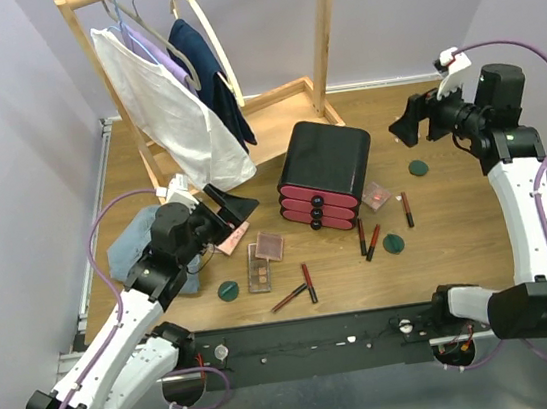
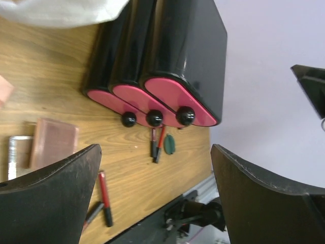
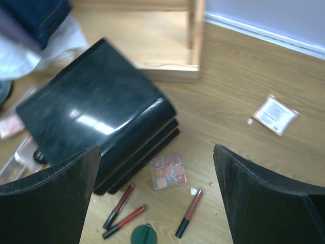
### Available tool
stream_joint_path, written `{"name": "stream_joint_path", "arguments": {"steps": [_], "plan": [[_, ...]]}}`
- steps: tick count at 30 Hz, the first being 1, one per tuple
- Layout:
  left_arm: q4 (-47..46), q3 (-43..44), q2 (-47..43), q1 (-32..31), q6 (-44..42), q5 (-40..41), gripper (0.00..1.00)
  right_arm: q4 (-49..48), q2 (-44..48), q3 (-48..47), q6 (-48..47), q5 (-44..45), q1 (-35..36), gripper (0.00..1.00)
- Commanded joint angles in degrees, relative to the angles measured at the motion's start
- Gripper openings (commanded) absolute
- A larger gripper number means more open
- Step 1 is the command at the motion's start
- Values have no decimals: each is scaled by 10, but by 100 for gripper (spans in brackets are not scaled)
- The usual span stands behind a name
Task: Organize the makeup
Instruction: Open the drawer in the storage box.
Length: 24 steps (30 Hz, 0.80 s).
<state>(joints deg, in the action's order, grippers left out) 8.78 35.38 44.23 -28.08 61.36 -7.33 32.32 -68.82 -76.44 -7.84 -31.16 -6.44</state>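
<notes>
Five lip tubes (image 1: 309, 282) are counted on the desk (image 1: 460, 240). Three round green compacts (image 1: 393, 242) are counted. Four flat cases are seen: one long eyeshadow palette (image 1: 258, 269), one square brown-pink case (image 1: 269, 245), one pink case (image 1: 231, 240) and one small blush case (image 1: 375, 194). One white packet (image 3: 274, 114) is shown by the right wrist view only. One black box (image 1: 324, 163) is counted, with three pink drawers (image 2: 167, 96) and three black knobs (image 2: 185, 116). One blue cloth (image 1: 124, 254) and one wooden clothes rack (image 1: 326, 26) are seen, and two garments are told apart with certainty: one white garment (image 1: 176, 116) and one navy garment (image 1: 211, 72).
</notes>
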Motion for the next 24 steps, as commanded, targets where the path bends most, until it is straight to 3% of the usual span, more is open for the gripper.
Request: {"name": "stream_joint_path", "arguments": {"steps": [1, 5, 12, 14, 18, 24], "plan": [[-84, -33, 9, -42, 88, 50, 97, 60, 19, 15, -95, -148, -3, 100], [-175, -67, 51, -76, 143, 57, 90, 50, 25, 31, -77, -180, -3, 100], [-245, -24, 166, -145, 162, 69, 80, 34, 33, 45, -61, -205, -3, 100], [-279, -21, 203, -156, 179, 82, 71, 26, 36, 57, -54, -213, -3, 100], [-282, 26, 272, -176, 188, 92, 61, 13, 41, 67, -39, -215, -3, 100], [-286, 49, 325, -189, 220, 120, 56, 15, 47, 72, -39, -205, -3, 100]]}}
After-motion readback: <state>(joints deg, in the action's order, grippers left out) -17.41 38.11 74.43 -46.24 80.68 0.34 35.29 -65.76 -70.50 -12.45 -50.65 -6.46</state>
